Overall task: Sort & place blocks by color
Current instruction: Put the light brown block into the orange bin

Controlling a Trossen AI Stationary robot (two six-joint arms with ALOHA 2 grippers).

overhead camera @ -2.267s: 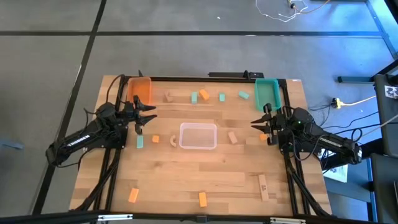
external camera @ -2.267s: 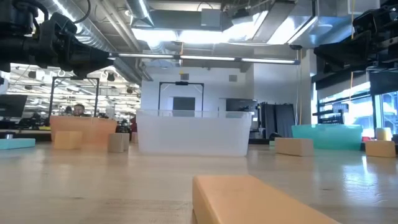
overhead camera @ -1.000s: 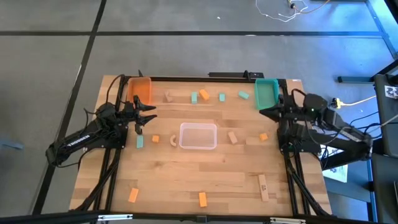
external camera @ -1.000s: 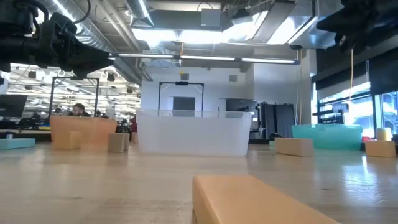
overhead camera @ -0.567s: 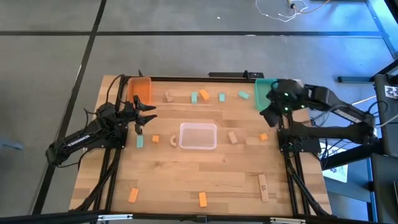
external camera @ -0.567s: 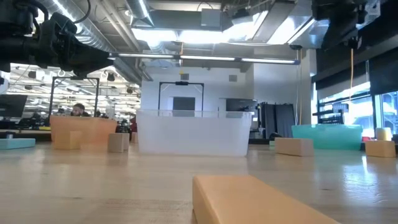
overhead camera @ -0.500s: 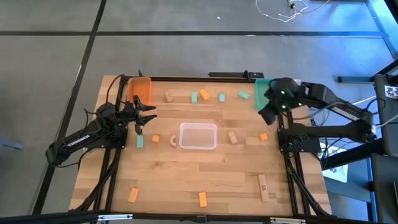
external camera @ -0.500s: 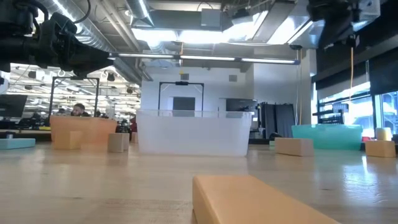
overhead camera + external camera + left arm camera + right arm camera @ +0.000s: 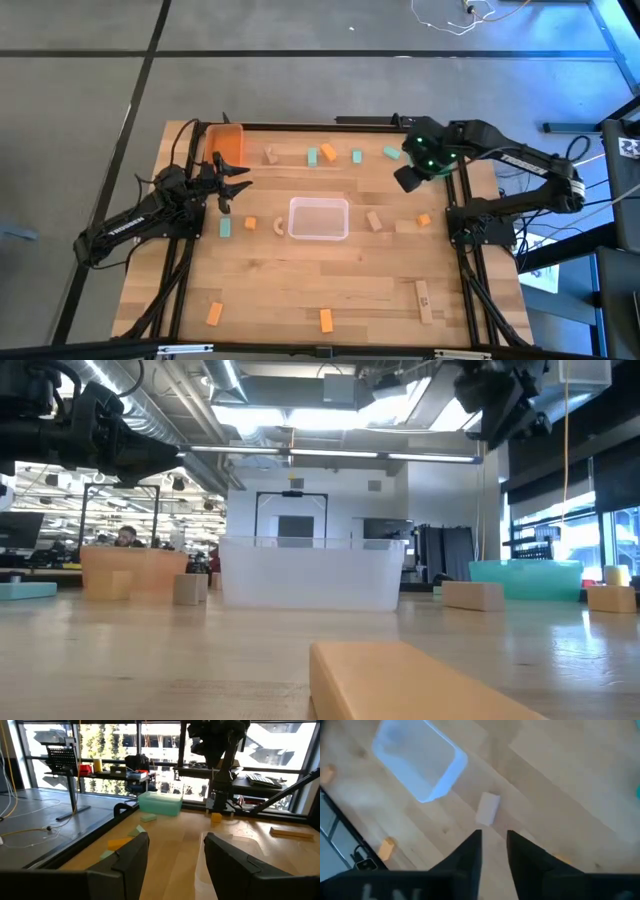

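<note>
Left end effector parked near the orange tray, fingers apart, nothing between them. Blocks all loose on the worktop: mint and orange ones just beside it, a row along the far edge, tan ones either side of the clear tray, more at the near edge. Trays look empty, so sorting looks barely begun.

Right end effector up high between the teal tray and the clear one, fingers a narrow gap apart, empty. Its wrist view looks down on a tan block, likely the next pick: descend, widen, centre on it.

Low view shows both arms' fingers. Teal tray mostly covered by the right arm.
</note>
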